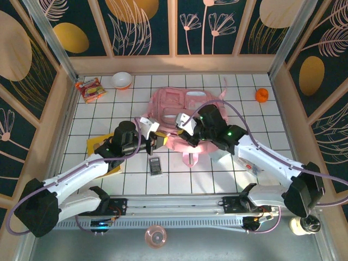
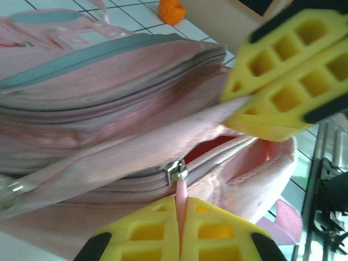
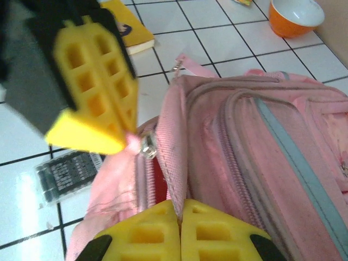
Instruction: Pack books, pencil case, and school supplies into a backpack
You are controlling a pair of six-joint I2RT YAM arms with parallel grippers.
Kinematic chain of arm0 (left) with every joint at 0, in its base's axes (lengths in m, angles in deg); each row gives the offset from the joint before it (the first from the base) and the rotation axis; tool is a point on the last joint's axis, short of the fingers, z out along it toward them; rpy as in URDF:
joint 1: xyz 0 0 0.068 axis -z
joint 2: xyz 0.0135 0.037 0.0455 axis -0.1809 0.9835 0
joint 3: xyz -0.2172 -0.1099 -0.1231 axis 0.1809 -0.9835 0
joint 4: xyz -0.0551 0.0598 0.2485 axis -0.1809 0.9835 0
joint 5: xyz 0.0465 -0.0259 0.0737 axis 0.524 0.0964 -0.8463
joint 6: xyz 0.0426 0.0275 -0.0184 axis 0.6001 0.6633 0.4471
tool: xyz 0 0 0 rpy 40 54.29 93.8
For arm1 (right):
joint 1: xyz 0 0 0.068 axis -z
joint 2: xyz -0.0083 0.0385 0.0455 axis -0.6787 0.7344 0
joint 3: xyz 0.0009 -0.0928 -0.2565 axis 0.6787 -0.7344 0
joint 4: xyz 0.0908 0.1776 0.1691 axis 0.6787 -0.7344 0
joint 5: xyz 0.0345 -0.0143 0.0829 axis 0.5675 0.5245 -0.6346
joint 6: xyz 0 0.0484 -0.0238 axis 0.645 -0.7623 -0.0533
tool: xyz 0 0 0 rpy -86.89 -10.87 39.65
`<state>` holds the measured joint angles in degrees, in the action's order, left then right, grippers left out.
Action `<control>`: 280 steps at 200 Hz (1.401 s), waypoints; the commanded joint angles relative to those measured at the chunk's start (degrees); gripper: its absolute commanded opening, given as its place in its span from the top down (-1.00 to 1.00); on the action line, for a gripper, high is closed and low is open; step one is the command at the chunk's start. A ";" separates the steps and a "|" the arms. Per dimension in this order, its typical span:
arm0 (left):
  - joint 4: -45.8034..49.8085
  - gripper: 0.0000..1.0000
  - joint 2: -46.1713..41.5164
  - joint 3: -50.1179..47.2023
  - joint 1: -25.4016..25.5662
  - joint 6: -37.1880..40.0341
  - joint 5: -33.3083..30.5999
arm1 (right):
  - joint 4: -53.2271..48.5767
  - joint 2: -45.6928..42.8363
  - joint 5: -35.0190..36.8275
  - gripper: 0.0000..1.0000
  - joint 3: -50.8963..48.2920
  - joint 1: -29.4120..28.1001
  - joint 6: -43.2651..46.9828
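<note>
Leftmost, the thin mustard-yellow book lies on the white tiled bench, partly under the left arm. Next, the left fingers are clenched on the pink ribbon zip pull of the large soft pink backpack, mid-bench. Its zip line runs sideways toward the right fingers, pinched shut on the mouth's fabric. Drawing the pull leftward, away from that anchor, should widen the mouth.
</note>
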<state>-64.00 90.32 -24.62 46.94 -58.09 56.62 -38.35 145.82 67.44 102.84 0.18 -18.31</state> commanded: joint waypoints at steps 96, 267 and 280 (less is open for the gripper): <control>-10.80 1.00 18.27 1.10 -19.51 -2.90 -19.40 | -11.69 -10.78 -26.12 1.00 12.16 18.48 15.99; -11.54 0.84 21.94 11.03 -22.01 18.31 16.88 | -20.51 -0.84 -31.90 1.00 17.68 18.48 22.00; -8.34 0.46 21.24 11.67 -22.00 19.72 16.61 | -20.14 -0.50 -30.26 1.00 17.46 18.19 21.68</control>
<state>-78.14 113.14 -14.96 26.78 -43.23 73.47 -57.67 145.47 40.51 117.11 19.63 2.28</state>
